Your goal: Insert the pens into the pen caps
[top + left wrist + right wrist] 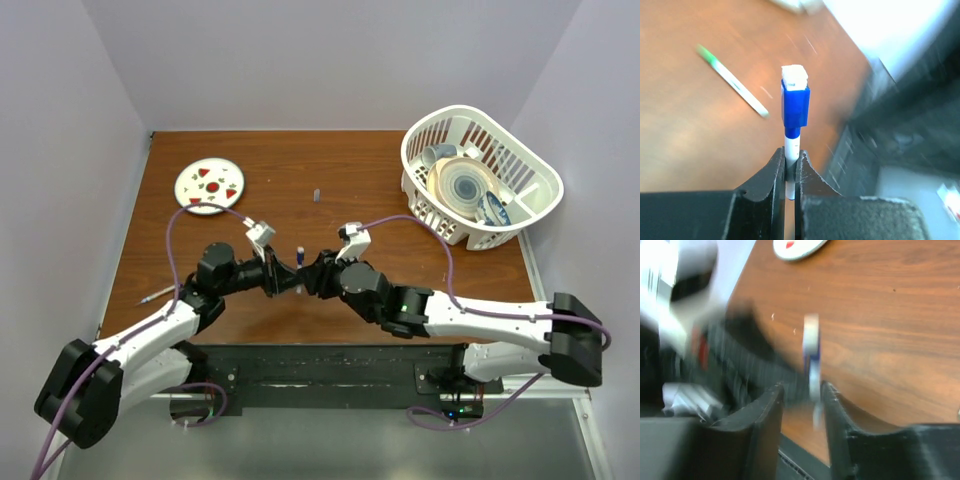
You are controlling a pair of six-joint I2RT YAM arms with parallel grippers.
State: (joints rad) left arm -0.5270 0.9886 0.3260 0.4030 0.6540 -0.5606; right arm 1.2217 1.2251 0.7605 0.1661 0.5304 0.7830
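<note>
Clamping the white barrel of a pen (791, 144) low down, my left claw (791, 155) has its jaws pressed together on it, the capped end pointing away from my fingers. The blue cap (795, 107) sits over that end and looks pushed home, so I judge this pair done or as good as done. My right claw (801, 390) faces it from the other side with its jaws apart; the same pen shows as a blur in the gap between them, and I cannot see either finger touching it.

Out at the left edge of the table (350, 170) lies a green-tipped pen (732, 82), flat on the wood and well apart from both claws. Its far end is green, which I take for a cap already on, though the blur keeps me from being sure. Further in, near mid-table, a dark cap (316, 194) lies alone with no pen beside it. I cannot find a third pen in any view, so that last pairing looks to be what is left.

Beyond that, a round plate (209, 184) with red and green marks rests at the far left, and a white slatted basket (455, 112) holding dishes (465, 185) stands at the far right. The surface is reddish-brown wood grain, closed in by plain pale walls (330, 60) on three sides.
</note>
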